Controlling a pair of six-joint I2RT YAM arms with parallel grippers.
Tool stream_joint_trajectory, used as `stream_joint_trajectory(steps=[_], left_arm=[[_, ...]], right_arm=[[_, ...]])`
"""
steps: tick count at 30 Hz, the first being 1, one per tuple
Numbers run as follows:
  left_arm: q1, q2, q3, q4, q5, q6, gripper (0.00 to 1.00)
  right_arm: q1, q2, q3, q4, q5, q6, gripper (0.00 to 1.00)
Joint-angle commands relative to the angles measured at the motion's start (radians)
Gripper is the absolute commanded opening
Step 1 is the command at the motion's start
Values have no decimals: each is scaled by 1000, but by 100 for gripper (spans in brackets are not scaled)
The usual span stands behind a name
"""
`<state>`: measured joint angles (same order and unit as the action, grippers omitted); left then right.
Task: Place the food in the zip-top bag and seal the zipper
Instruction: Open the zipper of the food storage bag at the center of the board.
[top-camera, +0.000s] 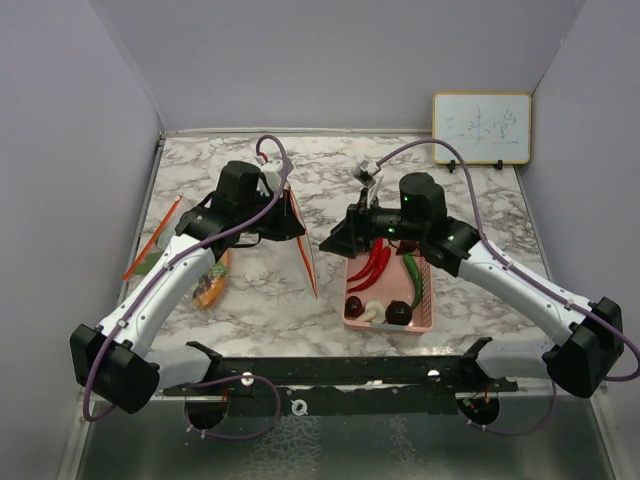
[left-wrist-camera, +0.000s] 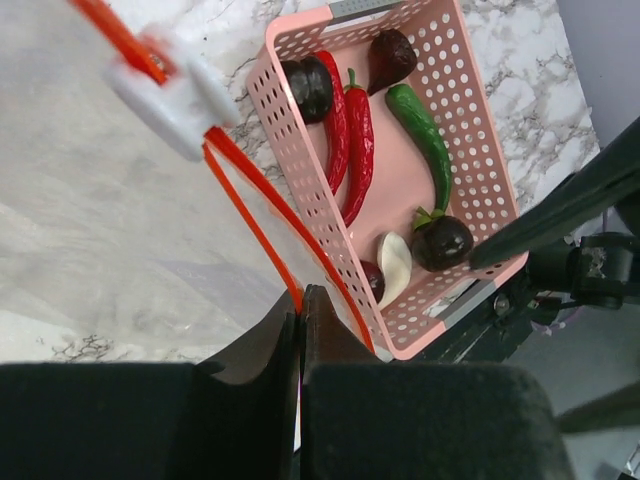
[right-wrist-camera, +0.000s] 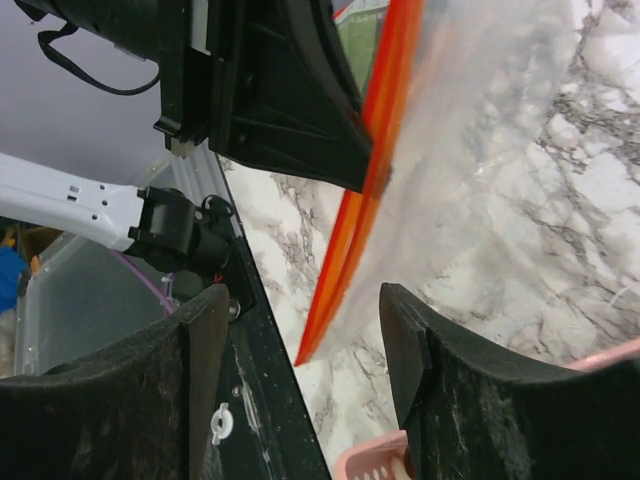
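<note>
The clear zip-top bag's orange zipper edge (top-camera: 303, 243) stands up at table centre, with a white slider (left-wrist-camera: 165, 90) at its far end. My left gripper (top-camera: 288, 226) is shut on that edge (left-wrist-camera: 298, 300). My right gripper (top-camera: 332, 240) is open, with its fingertips to the right of the zipper's near end (right-wrist-camera: 345, 260) and not touching it. Red chilies (left-wrist-camera: 350, 140), a green pepper (left-wrist-camera: 425, 130), dark round pieces (left-wrist-camera: 443, 242) and a white mushroom piece (left-wrist-camera: 395, 265) lie in the pink basket (top-camera: 428, 318). An orange carrot (top-camera: 211, 290) and green leaves (top-camera: 152, 262) lie under my left arm, apparently inside the bag.
A small whiteboard (top-camera: 481, 128) stands at the back right. A black rail (top-camera: 340, 375) runs along the near table edge. Grey walls close in the left, right and back. The basket sits just right of the bag, under my right arm.
</note>
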<state>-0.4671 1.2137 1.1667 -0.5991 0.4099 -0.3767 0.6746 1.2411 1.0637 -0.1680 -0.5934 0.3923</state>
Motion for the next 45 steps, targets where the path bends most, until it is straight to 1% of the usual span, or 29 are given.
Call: stream_joint_trajectory(steps=[1, 7, 11, 14, 20, 23, 25, 28, 30, 32, 34, 35, 36, 38, 40, 42, 45], left_arm=[[-6, -17, -28, 91, 8, -29, 0], [-5, -21, -41, 112, 27, -36, 0], [-5, -32, -42, 107, 35, -30, 0], [-5, -46, -47, 104, 41, -30, 0], [-5, -73, -54, 105, 63, -34, 0], [-5, -82, -62, 102, 82, -32, 0], [-6, -89, -69, 96, 91, -30, 0], [-5, -98, -85, 109, 116, -38, 0], [-5, -101, -99, 136, 153, -52, 0], [-5, -97, -101, 130, 188, -45, 0], [-5, -99, -60, 19, 166, 7, 0], [-6, -112, -30, -92, 114, 37, 0], [-5, -132, -3, -168, 44, 53, 0], [-5, -186, 37, -300, -95, 67, 0], [-5, -232, 67, -406, -199, 75, 0], [-5, -258, 84, -482, -251, 82, 0], [-5, -276, 76, -534, -269, 92, 0]], right_arm=[[115, 51, 3, 110, 187, 25, 63], [157, 117, -14, 145, 232, 34, 62], [165, 148, -11, 139, 302, 30, 54], [166, 162, -12, 128, 360, 25, 53], [166, 200, 2, 109, 414, 23, 37], [167, 206, 8, 89, 493, 34, 27], [167, 205, 4, 89, 539, 38, 23], [168, 213, 5, 109, 530, 47, 21], [168, 226, 6, 147, 486, 57, 15], [173, 247, 25, 137, 504, 69, 10], [174, 261, 54, 67, 622, 90, 6], [174, 261, 60, 26, 721, 110, 5], [174, 259, 62, -19, 814, 132, 4], [172, 252, 58, -120, 1031, 194, 4], [157, 242, 44, -194, 1178, 252, 4], [132, 228, 17, -208, 1207, 274, 4], [115, 219, -14, -172, 1153, 258, 4]])
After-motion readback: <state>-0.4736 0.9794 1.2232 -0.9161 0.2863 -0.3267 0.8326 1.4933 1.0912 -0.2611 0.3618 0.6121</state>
